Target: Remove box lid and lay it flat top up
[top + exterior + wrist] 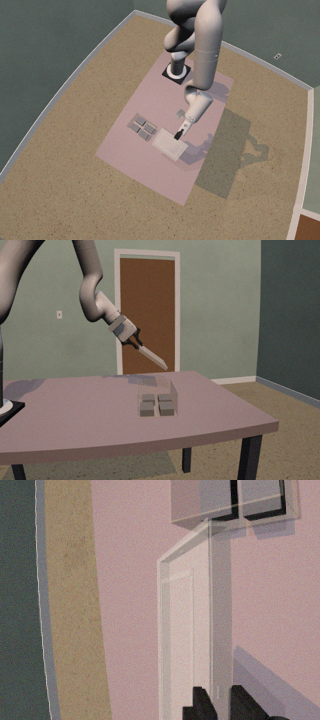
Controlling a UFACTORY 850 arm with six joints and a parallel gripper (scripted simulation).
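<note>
Exterior: tilted lid (pixel 153 358) in jaws, above box (pixel 173 395).

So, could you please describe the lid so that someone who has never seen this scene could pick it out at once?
Start at the pink table and find the clear-walled box holding four grey blocks. Above and just beyond it, the gripper pinches one edge of the lid. It is the only thin, pale, flat rectangular panel, hanging tilted in the air and touching neither box nor table.
</note>
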